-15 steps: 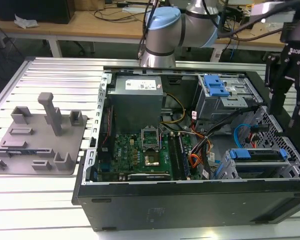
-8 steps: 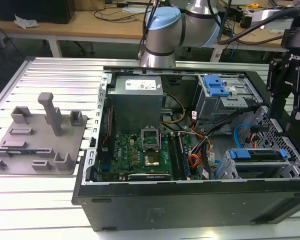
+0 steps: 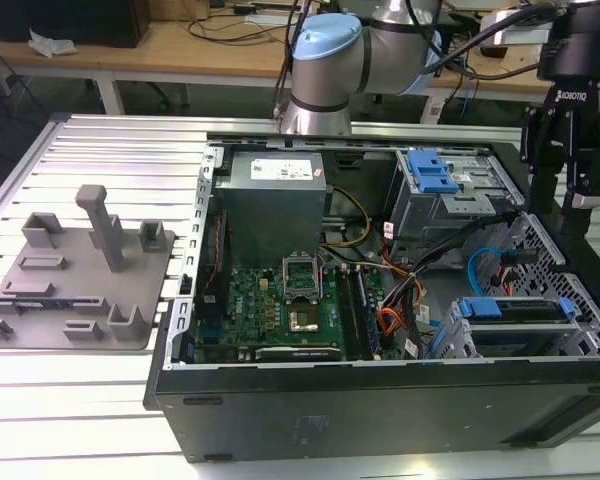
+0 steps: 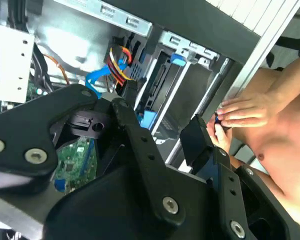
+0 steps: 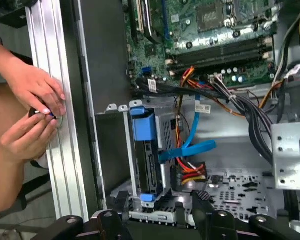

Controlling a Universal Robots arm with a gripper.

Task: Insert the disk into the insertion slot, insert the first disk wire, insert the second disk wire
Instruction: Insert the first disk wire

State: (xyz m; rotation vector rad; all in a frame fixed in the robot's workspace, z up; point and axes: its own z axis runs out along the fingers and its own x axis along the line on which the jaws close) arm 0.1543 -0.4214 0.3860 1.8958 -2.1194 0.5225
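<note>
The disk (image 3: pixel 515 310), in its bright blue caddy, sits inside the insertion slot (image 3: pixel 458 342), the silver perforated cage at the case's front corner on the exterior view's right. In the first wrist view the disk (image 5: pixel 150 165) shows its connector end within the cage (image 5: pixel 127 150). A flat blue wire (image 5: pixel 196 142) and a red-yellow-black wire bundle (image 5: pixel 190 175) hang beside it; I cannot tell whether either is plugged in. My gripper (image 3: pixel 555 215) hovers above the case's right edge, open and holding nothing. Its black fingers (image 4: pixel 140 135) stand apart over that edge.
A person's hands (image 5: pixel 32 110) hold a small dark object at the table rail just outside the case wall (image 5: pixel 102 75). Inside are the motherboard (image 3: pixel 280 300), power supply (image 3: pixel 275 185) and a grey bay with a blue latch (image 3: pixel 430 175). A grey fixture plate (image 3: pixel 75 280) lies at the exterior view's left.
</note>
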